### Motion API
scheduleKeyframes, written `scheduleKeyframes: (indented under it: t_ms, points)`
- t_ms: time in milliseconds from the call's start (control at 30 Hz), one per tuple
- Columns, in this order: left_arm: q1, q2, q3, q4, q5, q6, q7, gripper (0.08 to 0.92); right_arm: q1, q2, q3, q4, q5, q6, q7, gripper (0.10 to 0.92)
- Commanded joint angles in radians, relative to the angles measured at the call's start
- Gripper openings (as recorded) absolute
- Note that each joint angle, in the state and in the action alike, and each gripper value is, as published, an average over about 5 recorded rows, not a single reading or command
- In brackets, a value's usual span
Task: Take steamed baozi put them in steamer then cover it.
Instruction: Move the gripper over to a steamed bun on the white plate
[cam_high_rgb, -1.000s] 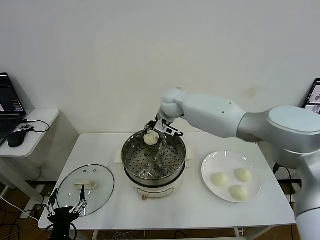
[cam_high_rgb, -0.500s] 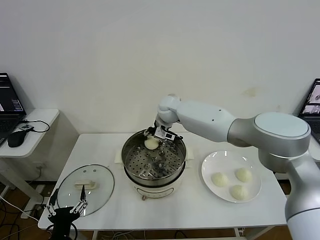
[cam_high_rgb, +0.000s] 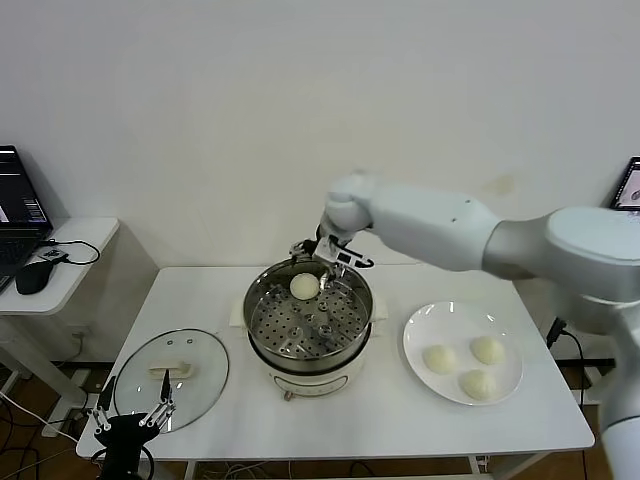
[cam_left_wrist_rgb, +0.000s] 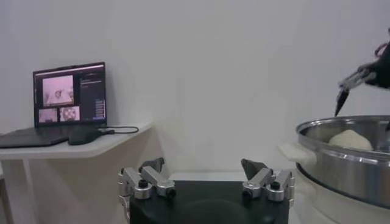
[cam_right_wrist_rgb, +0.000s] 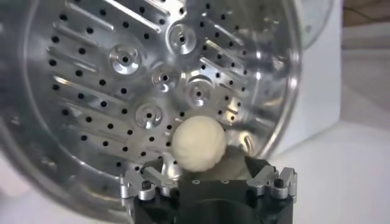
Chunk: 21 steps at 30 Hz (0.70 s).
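One steamed baozi (cam_high_rgb: 304, 287) lies on the perforated tray at the back of the steamer (cam_high_rgb: 251, 312). My right gripper (cam_high_rgb: 327, 258) hovers just above and behind it, open and empty. In the right wrist view the baozi (cam_right_wrist_rgb: 198, 146) rests on the tray (cam_right_wrist_rgb: 91, 91) between and beyond the spread jaws of the right gripper (cam_right_wrist_rgb: 207, 173). Three more baozi (cam_high_rgb: 439, 358) lie on the white plate (cam_high_rgb: 420, 328). The cover (cam_high_rgb: 205, 360) lies flat at the table's front left. My left gripper (cam_high_rgb: 132, 408) is parked open above the table edge by the cover.
The left wrist view shows the left gripper (cam_left_wrist_rgb: 204, 167), the steamer's wall (cam_left_wrist_rgb: 347, 164) with the baozi (cam_left_wrist_rgb: 349, 140) inside. A side table with a laptop (cam_left_wrist_rgb: 68, 91) and mouse (cam_high_rgb: 32, 275) stands at the left.
My right gripper lowered the baozi into the back of the steamer, let go of it, and rose a little. The baozi now lies on the tray. The left arm has not moved.
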Motion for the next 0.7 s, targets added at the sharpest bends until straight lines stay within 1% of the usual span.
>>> scheduleKeyframes:
  t_ms: [33, 167, 333, 500, 700]
  points:
    - [0.002, 0.006, 0.000, -0.020, 0.004, 0.005, 0.002, 0.823, 0.145, -0.338, -0.005, 0.314, 0.188, -0.355, -0.076, 0.823]
    - [0.005, 0.013, -0.002, -0.026, 0.005, 0.007, 0.003, 0.823, 0.148, -0.516, -0.008, 0.418, 0.157, -0.437, -0.092, 0.823]
    - [0.005, 0.024, -0.004, -0.025, 0.004, 0.010, 0.004, 0.823, 0.090, -0.702, -0.030, 0.496, 0.087, -0.477, -0.096, 0.823]
    - [0.001, 0.031, -0.008, -0.019, 0.004, 0.015, 0.005, 0.823, -0.012, -0.777, -0.032, 0.527, 0.027, -0.495, -0.093, 0.823]
    - [-0.004, 0.028, -0.007, -0.021, 0.009, 0.024, 0.005, 0.823, -0.217, -0.790, 0.069, 0.515, 0.008, -0.518, -0.079, 0.823]
